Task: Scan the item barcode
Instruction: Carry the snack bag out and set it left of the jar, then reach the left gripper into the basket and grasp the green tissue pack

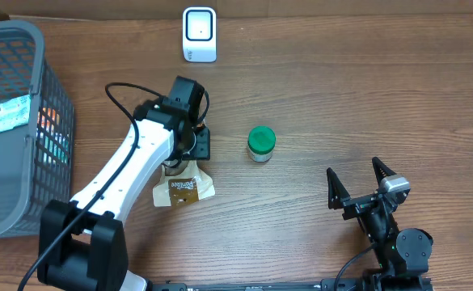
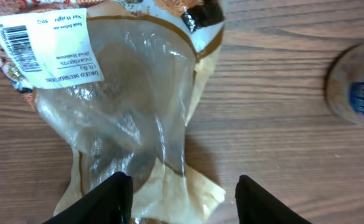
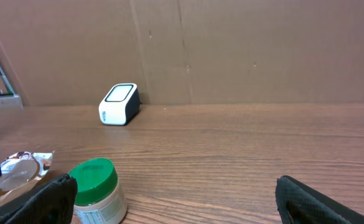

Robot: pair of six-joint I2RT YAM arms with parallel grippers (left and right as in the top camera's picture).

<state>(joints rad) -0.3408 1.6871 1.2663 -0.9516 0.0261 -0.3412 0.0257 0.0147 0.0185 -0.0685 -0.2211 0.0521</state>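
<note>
Wooden bench (image 1: 325,89) carries a grey basket (image 1: 58,105) at the left, a white scanner (image 1: 199,34) at the far edge and a green-lidded jar (image 1: 261,144) beside the pouch (image 1: 184,191). The left arm covers the pouch's far end. The pouch lies flat, long axis far-to-near, barcode label (image 2: 45,46) upward. Left end effector (image 2: 185,186) is partly open above the pouch. Right end effector (image 1: 357,181) is spread.

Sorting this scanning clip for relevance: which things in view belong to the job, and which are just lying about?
In the job: clear-and-brown plastic pouch with barcode label; small white box-shaped scanner; left gripper.
Lying about: green-lidded plastic jar; grey plastic mesh basket; right gripper.
</note>
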